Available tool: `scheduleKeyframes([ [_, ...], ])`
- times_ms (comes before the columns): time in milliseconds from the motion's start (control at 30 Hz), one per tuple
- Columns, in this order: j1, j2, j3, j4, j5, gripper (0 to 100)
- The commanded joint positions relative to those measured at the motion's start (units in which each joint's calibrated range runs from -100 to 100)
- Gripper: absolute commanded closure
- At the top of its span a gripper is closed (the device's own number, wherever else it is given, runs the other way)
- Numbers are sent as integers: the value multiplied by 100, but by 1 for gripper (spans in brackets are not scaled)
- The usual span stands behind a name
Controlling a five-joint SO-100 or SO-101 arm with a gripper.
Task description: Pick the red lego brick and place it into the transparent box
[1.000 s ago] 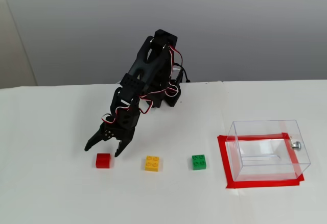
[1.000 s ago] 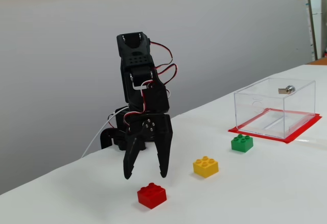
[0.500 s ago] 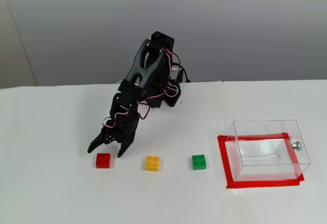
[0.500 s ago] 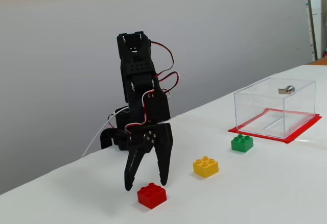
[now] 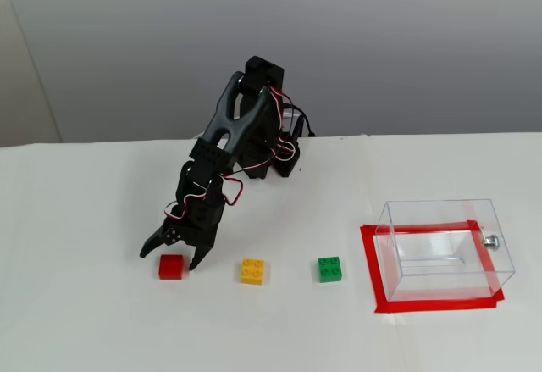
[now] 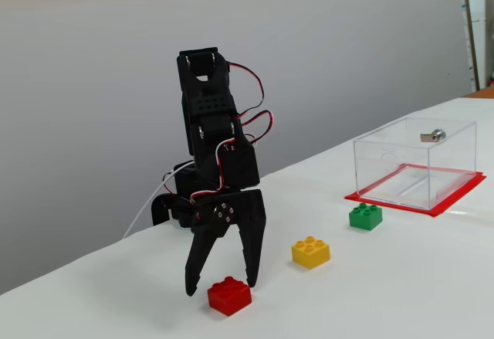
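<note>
Fixed views: hand (image 5: 172, 261) (image 6: 222, 284) spread apart, straddling red brick (image 5: 171, 267) (image 6: 229, 296) on worktop (image 5: 85, 321), lower left of frame. Yellow brick (image 5: 251, 271), green brick (image 5: 330, 269) in row rightward. Box (image 5: 445, 249) far right on red tape.

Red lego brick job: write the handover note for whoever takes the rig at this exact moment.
Gripper: open, empty, fingertips low on either side of the red lego brick; contact cannot be told.
Red lego brick: on the table, leftmost in the row in a fixed view, beside the yellow brick and green brick.
Transparent box: empty, on its red tape frame at the right.
Done: approach only.
Left: close on the brick, lift, carry it past the other two bricks, release in the box.
</note>
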Motion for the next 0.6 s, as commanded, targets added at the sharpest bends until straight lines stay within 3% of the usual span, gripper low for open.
scheduleKeyframes([
  [0,50,8,-251,-61,-109,61],
  [567,72,279,-251,-70,-114,62],
])
